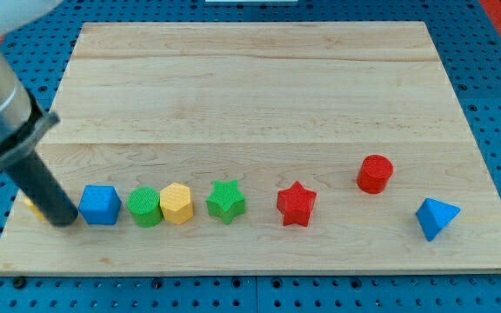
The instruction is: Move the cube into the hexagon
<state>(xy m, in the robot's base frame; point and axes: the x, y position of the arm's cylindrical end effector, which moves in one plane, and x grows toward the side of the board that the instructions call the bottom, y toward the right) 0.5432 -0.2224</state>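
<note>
In the camera view, my tip (pixel 63 219) rests low on the wooden board (pixel 259 87) near its left edge, and the blue cube (pixel 100 205) sits just to the tip's right, so close that I cannot tell whether they touch. The tip is a plain dark rod end with nothing that spreads or pinches, and it holds nothing. The cube is a solid blue block with slightly rounded edges, 1 of 7 clearly seen blocks, standing at the left end of a loose row along the board's lower part. Just to its right stands the green cylinder (pixel 145 207), touching or nearly touching the yellow hexagon (pixel 177 203) beyond it. Further right come the green star (pixel 225 201), the red star (pixel 297 204), the red cylinder (pixel 375 173) a little higher, and the blue triangular block (pixel 435 217) near the right edge. A sliver of a yellow block (pixel 31 205) peeks out left of the rod, its shape hidden.
</note>
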